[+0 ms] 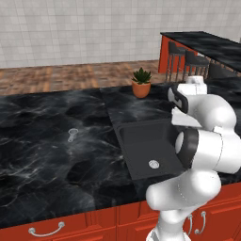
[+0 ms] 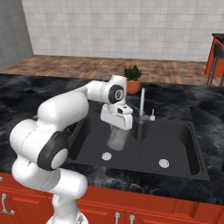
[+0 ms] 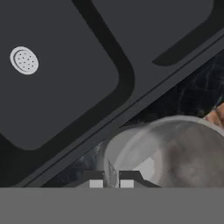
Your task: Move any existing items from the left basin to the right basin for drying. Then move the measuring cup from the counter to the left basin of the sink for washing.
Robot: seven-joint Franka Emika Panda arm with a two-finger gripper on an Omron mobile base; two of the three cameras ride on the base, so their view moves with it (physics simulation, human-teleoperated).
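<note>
My gripper (image 2: pixel 119 127) hangs over the left basin (image 2: pixel 94 140) of the dark double sink, close to the divider. It is shut on the rim of a clear glass (image 2: pixel 117 139), which dangles below it above the basin floor. In the hand view the fingertips (image 3: pixel 111 180) pinch the thin wall of the glass (image 3: pixel 175 148), and a basin with a drain (image 3: pixel 24 60) lies beyond. The right basin (image 2: pixel 175 144) holds nothing. The measuring cup (image 1: pixel 73 135), small and clear, sits on the black marble counter left of the sink.
A faucet (image 2: pixel 142 105) stands behind the divider between the basins. A potted plant (image 1: pixel 141 84) sits at the counter's back edge behind the sink. Bar stools (image 1: pixel 193 63) and a second counter stand at the far right.
</note>
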